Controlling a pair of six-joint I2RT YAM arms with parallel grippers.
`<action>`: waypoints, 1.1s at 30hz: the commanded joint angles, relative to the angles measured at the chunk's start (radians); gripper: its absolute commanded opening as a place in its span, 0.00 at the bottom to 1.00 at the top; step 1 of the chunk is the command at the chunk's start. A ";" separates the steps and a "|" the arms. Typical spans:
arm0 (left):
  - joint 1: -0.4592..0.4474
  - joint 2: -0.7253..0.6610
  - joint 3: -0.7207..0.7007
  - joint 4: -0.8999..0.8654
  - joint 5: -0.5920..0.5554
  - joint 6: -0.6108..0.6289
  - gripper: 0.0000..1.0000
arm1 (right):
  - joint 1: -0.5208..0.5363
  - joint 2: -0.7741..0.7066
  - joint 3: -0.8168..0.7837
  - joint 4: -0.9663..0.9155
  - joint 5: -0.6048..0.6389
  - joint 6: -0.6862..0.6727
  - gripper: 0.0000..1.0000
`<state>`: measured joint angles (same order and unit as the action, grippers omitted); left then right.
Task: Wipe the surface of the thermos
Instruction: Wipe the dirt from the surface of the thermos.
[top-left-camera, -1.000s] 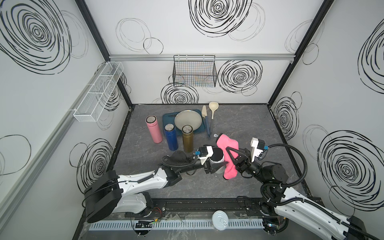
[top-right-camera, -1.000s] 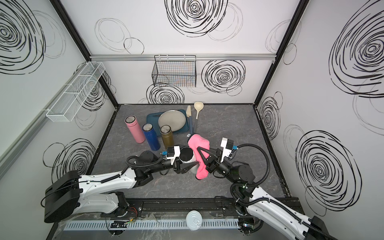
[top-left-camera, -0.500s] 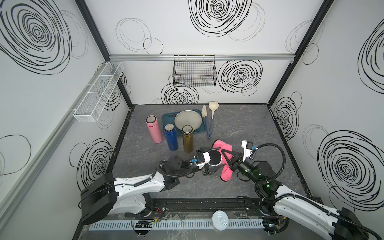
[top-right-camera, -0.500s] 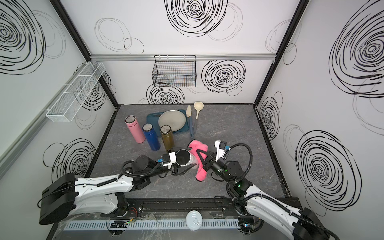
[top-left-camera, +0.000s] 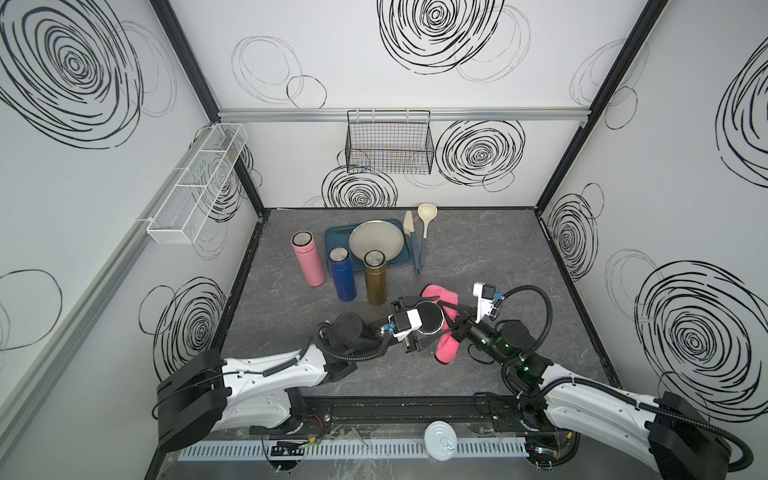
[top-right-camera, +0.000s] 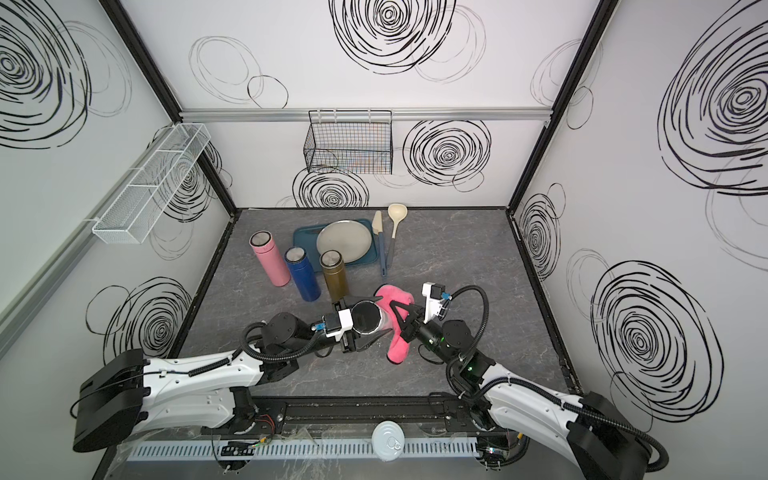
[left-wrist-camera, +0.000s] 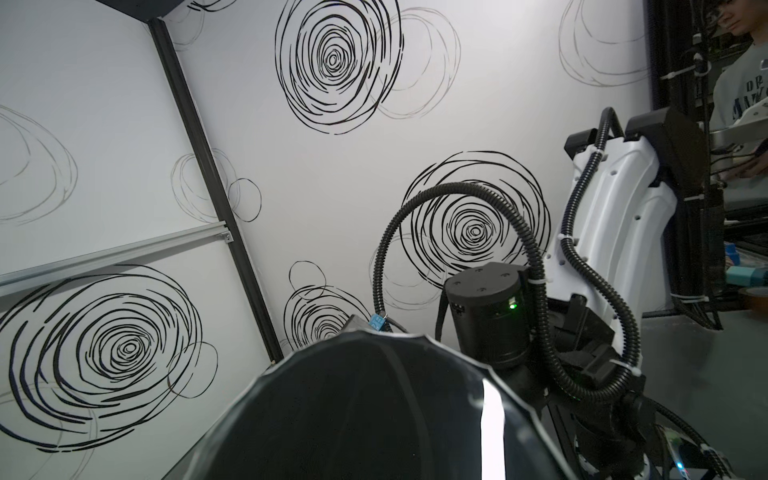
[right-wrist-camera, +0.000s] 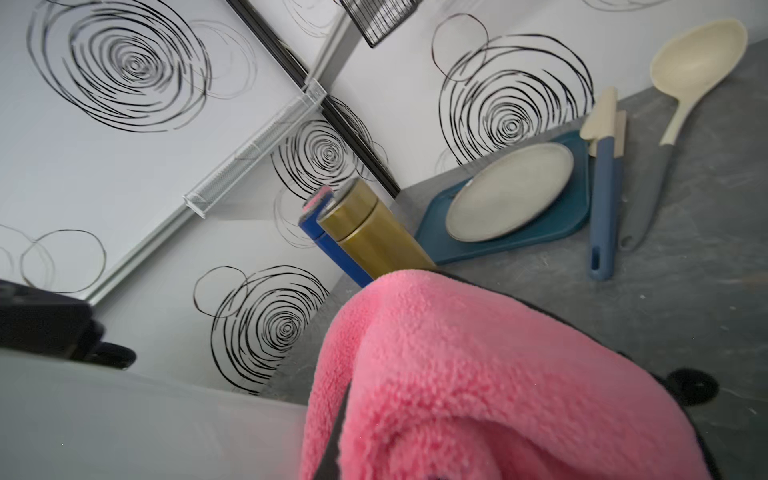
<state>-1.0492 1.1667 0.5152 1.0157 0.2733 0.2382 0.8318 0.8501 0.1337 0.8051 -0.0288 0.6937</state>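
In both top views my left gripper (top-left-camera: 415, 323) (top-right-camera: 353, 324) is shut on the thermos (top-left-camera: 430, 318) (top-right-camera: 365, 318), which it holds off the table with its round black end facing up. The left wrist view shows that dark end (left-wrist-camera: 353, 415) close up, hiding the jaws. My right gripper (top-left-camera: 451, 322) (top-right-camera: 401, 318) is shut on a pink cloth (top-left-camera: 444, 349) (top-right-camera: 397, 353). The cloth lies against the thermos's right side and hangs down toward the table. In the right wrist view the cloth (right-wrist-camera: 478, 374) fills the foreground beside the thermos's grey wall (right-wrist-camera: 124, 424).
A pink flask (top-left-camera: 307, 259), a blue flask (top-left-camera: 343, 274) and a gold flask (top-left-camera: 375, 278) stand behind the grippers. Further back are a teal tray (top-left-camera: 332, 245) with a plate (top-left-camera: 376, 241), a spatula (top-left-camera: 413, 245) and a ladle (top-left-camera: 426, 220). A wire basket (top-left-camera: 388, 141) hangs on the back wall.
My right arm has moved left toward the thermos, bringing the cloth closer round its side. The thermos and the left gripper have hardly shifted.
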 joint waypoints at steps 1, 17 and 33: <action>-0.002 -0.034 0.031 0.128 0.062 0.059 0.00 | 0.008 -0.056 0.081 -0.021 -0.046 -0.030 0.00; 0.014 0.054 0.068 0.036 0.304 0.252 0.00 | 0.032 -0.081 -0.008 0.054 -0.038 0.042 0.00; 0.038 0.052 0.092 -0.099 0.426 0.355 0.00 | 0.045 -0.125 0.070 -0.038 -0.076 0.005 0.00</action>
<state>-1.0153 1.2362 0.5652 0.8616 0.6468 0.5232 0.8707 0.6811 0.2619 0.7479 -0.1333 0.6754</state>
